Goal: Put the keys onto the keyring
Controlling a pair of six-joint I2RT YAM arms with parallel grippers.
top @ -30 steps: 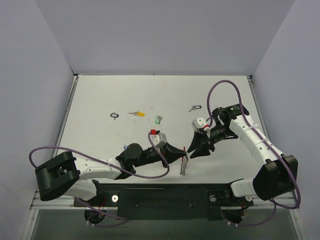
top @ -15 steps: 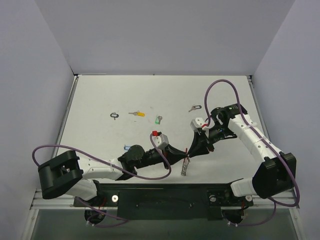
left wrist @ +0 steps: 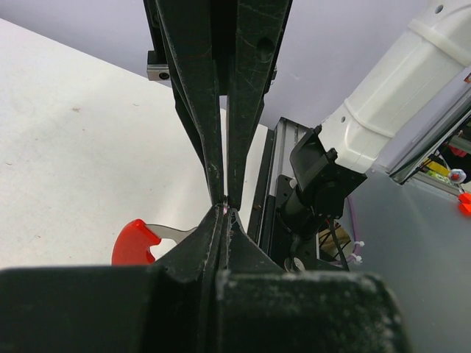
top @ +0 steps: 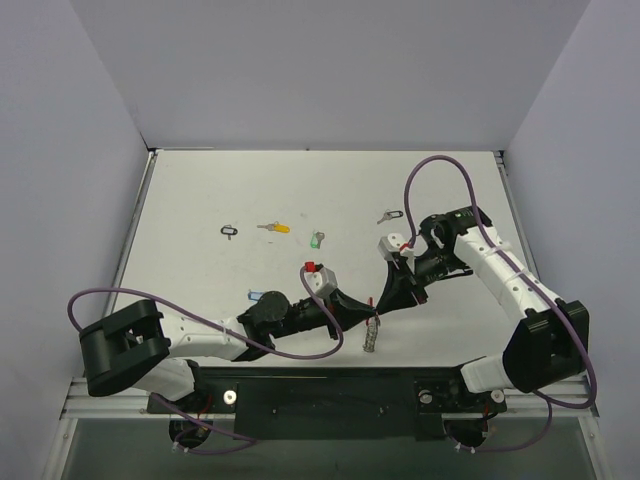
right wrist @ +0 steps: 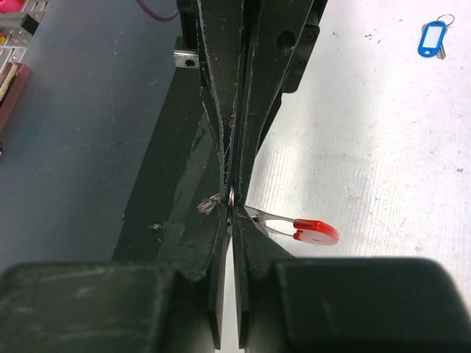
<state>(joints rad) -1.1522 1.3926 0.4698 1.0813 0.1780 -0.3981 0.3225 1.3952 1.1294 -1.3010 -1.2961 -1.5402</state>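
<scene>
The keyring hangs low over the table's near middle, its red band (top: 371, 299) above a silver chain (top: 371, 336). My left gripper (top: 369, 312) reaches in from the left and is shut on the keyring's metal ring, with the red band (left wrist: 135, 241) to the left of its tips (left wrist: 224, 209). My right gripper (right wrist: 232, 202) meets it tip to tip from the right (top: 380, 304) and is shut on the same silver ring (right wrist: 232, 197). The red band (right wrist: 316, 232) and frayed chain (right wrist: 210, 204) stick out either side. Loose keys lie on the table: black (top: 230, 230), yellow (top: 273, 227), green (top: 317, 239).
A blue-tagged key (top: 255, 296) lies by the left arm's wrist and shows far right in the right wrist view (right wrist: 432, 37). Another key (top: 388, 215) lies behind the right gripper. The black base rail (top: 330, 385) runs along the near edge. Purple cables loop over both arms.
My right gripper has stayed at the keyring and closed its jaws on the ring. My left gripper has carried the keyring a little to the right, staying shut.
</scene>
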